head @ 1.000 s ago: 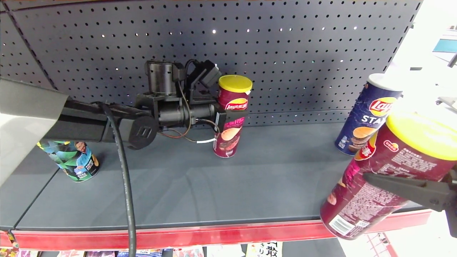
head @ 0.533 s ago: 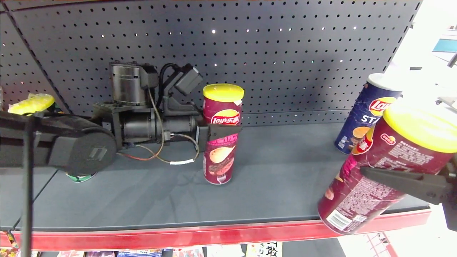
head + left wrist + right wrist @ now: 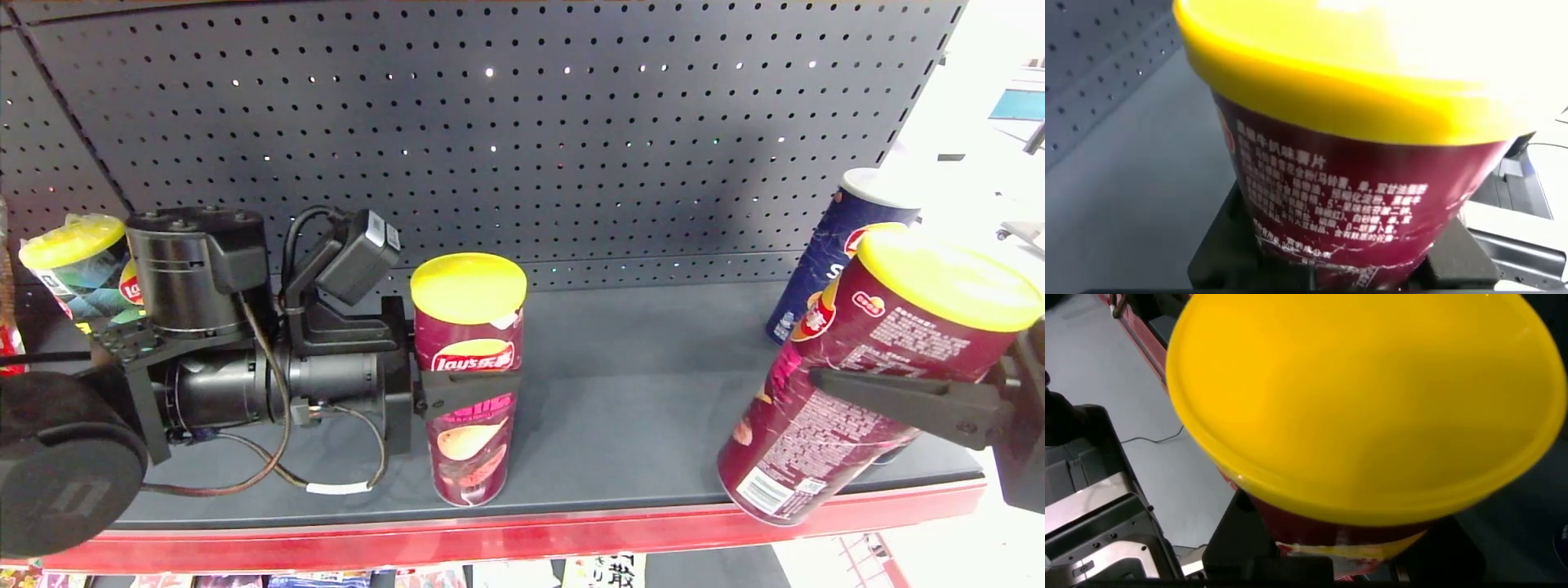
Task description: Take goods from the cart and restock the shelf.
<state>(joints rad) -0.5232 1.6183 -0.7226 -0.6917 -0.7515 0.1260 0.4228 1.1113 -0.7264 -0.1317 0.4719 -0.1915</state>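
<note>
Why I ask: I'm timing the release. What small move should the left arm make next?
Likely open the left pincer: the maroon can it grips stands upright, base seemingly on the shelf near its red front edge.

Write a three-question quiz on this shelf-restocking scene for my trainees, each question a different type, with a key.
1. True or false: the maroon can in the left gripper is held upright.
2. Multiple choice: the second maroon can, in the right gripper, is A) lying flat, B) tilted, C) upside down.
3. Fill in: the back-right can on the shelf is coloured ___.
Key: 1 true; 2 B; 3 blue.
</note>
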